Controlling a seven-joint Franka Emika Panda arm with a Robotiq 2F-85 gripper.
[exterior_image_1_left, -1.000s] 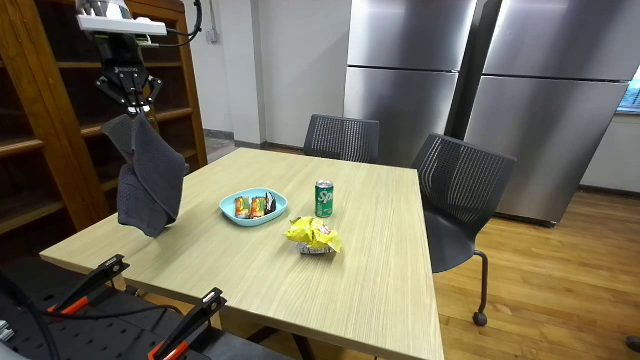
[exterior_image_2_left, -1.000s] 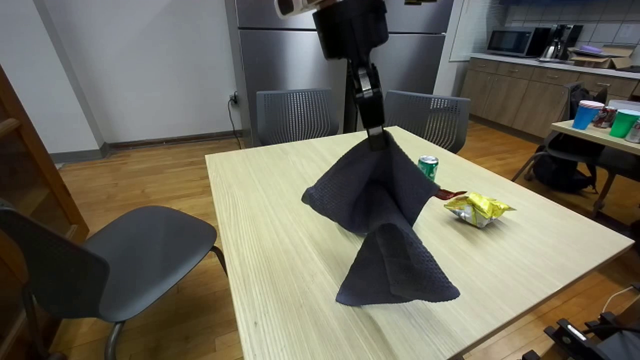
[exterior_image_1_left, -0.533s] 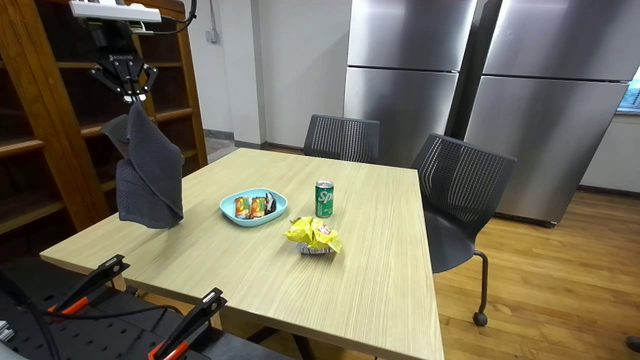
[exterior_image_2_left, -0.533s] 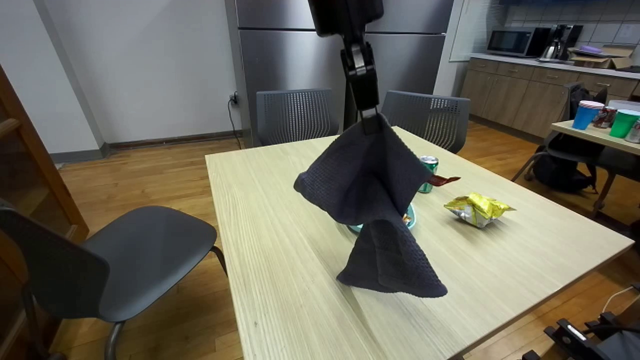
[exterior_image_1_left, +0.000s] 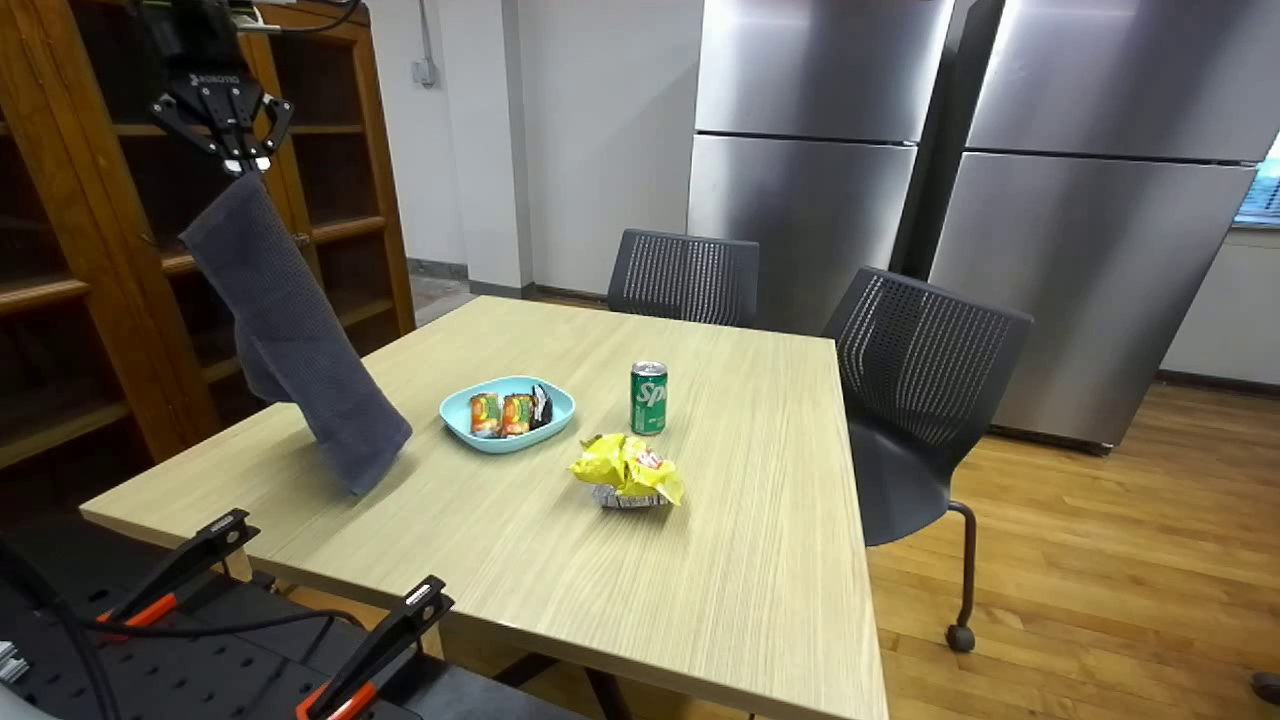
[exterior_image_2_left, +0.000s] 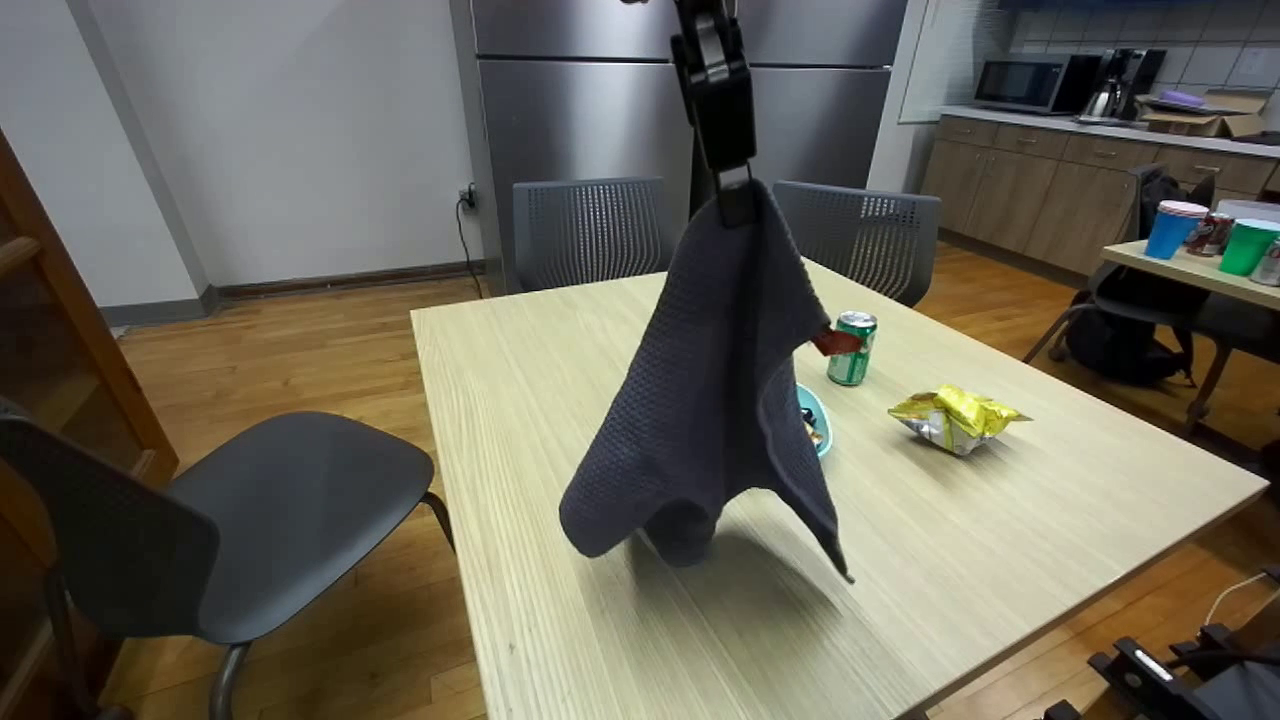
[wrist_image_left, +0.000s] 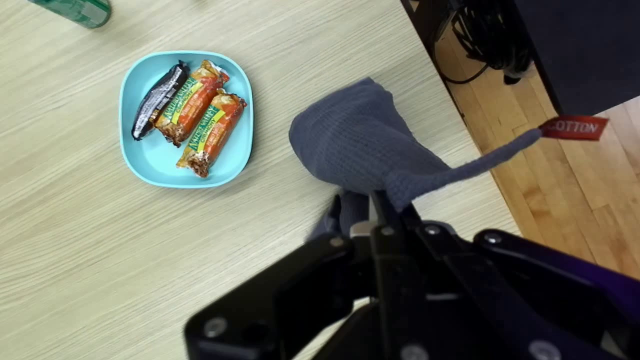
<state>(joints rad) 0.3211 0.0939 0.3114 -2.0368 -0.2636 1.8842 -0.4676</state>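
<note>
A dark grey cloth hangs from my gripper above the near part of the table. The fingers pinch it at its upper end, as both exterior views show. In an exterior view the cloth drapes in folds and casts a shadow; whether its lowest corner touches the wood I cannot tell. A red tag marked COTTON sticks out from an edge of it. In the wrist view the cloth bunches beyond the fingertips and partly covers them. Beside it sits a light blue dish with two orange bars and a dark wrapper.
On the wooden table stand a green can and a crumpled yellow bag. Black and orange clamps grip the near edge. Dark chairs stand around the table, and a wooden cabinet is behind the arm.
My gripper has risen, carrying the cloth up with it. The cloth's lower part has swung and unfolded into a longer drape, uncovering more of the can in an exterior view.
</note>
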